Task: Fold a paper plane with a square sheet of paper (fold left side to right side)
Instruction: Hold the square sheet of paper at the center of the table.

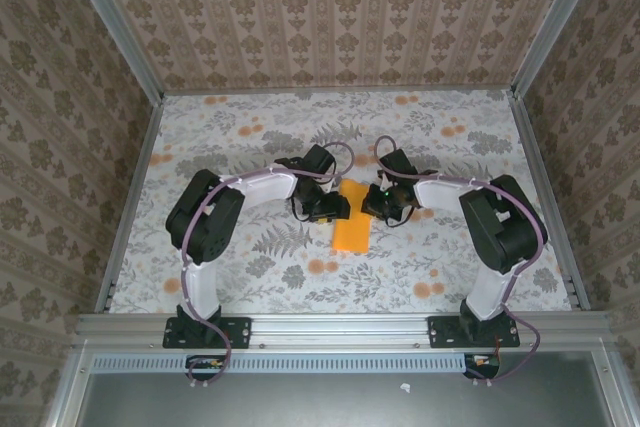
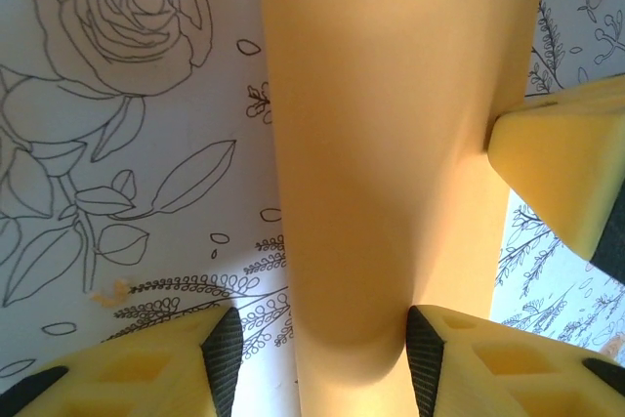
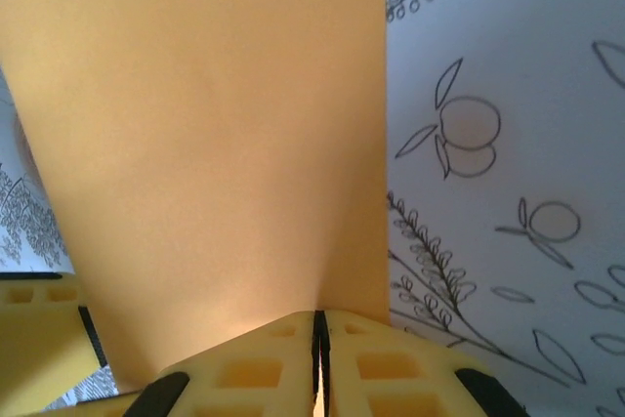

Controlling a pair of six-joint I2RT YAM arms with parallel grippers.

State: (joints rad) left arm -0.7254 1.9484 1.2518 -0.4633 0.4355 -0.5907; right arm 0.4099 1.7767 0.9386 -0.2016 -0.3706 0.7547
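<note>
The square sheet of paper (image 1: 352, 227) between two grippers
The right gripper (image 3: 318, 339) pinches its edge (jaws together); the left gripper (image 2: 322, 339) straddles it, open.

We see the left gripper (image 1: 335, 207) and right gripper (image 1: 375, 204) crowding the orange paper (image 1: 352, 232) mid-table; bare cloth (image 1: 250, 132) lies open far, left and right.

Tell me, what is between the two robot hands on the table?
The orange paper lies between the left gripper and the right gripper. The top view shows this, with one gripper at each side of the paper.
</note>
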